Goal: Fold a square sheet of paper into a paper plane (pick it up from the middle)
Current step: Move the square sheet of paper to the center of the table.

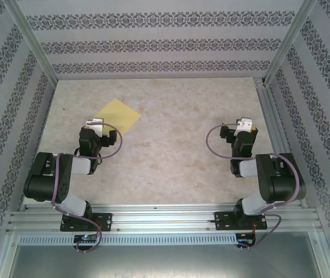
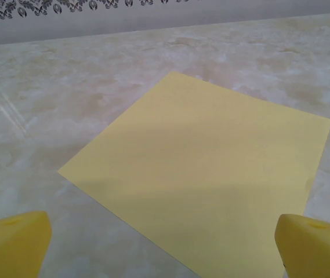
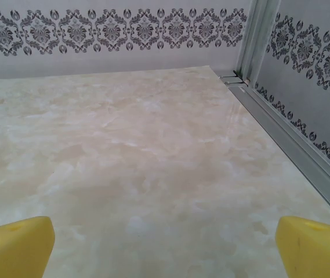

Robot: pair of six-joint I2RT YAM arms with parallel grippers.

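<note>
Square sheet of paper (image 1: 118,115): flat, unfolded, at the table's (image 1: 170,162) eleven o'clock, just ahead of the left gripper (image 1: 95,122), jaws wide. Right gripper (image 1: 244,124): wide, empty, two o'clock. Risk, we judge: the thin sheet skids or crumples when pinched mid-sheet.

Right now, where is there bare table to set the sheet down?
The table lies bare between left tool and right tool, and beyond the right tool to the far wall. Crowded: the square sheet of paper ahead of the left tool.
</note>
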